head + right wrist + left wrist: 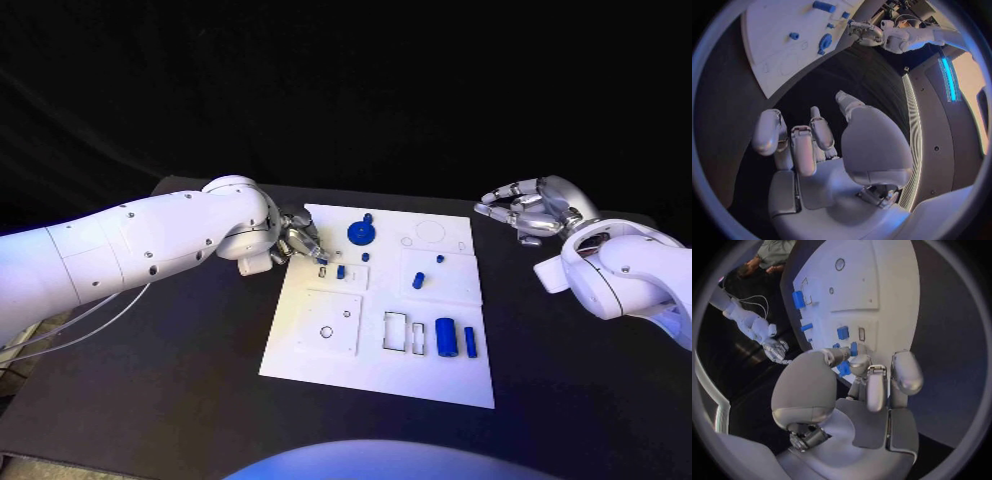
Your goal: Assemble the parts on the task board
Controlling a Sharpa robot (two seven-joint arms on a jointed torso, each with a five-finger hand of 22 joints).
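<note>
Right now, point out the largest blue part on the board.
The thick cylinder near the board's near right corner; the other blue pieces are a round disc, slimmer blocks or small pegs.

Left hand [299,240] at task board's [325,355] left edge near blue parts [362,234]; right hand [526,211] off board, fingers curled, empty.

I can read no text, label, brand or number anywhere in my feeds; the task board [378,375] carries only thin outlined shapes, rectangles and small circles, with no lettering I can make out. The blue parts [447,336] on it are plain and unmarked; the white arms show only dark dots, no writing.
</note>
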